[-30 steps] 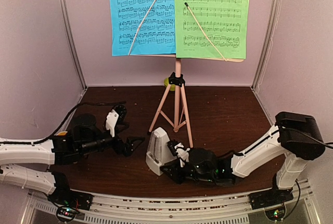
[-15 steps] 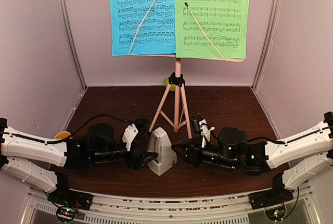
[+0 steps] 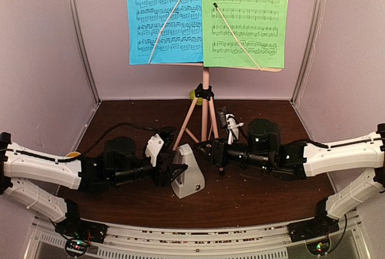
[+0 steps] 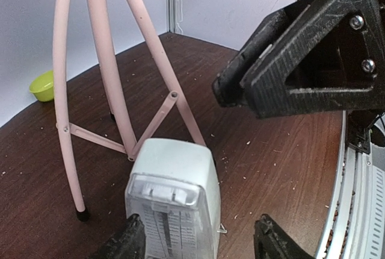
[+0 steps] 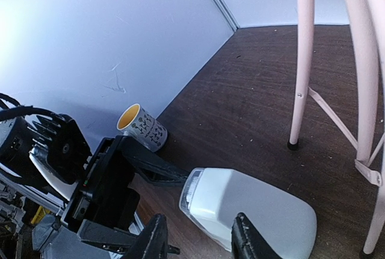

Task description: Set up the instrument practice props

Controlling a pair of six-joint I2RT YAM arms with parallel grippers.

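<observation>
1. Standing toward the back of the brown table, a pink music stand holds a blue sheet and a green sheet side by side.
2. The left gripper, spread wide, straddles the white metronome in front of the tripod; one finger perhaps touches it.
3. The right gripper, fingers parted and empty, sits near the metronome's other side.

Pink stand, blue sheet, green sheet
</observation>
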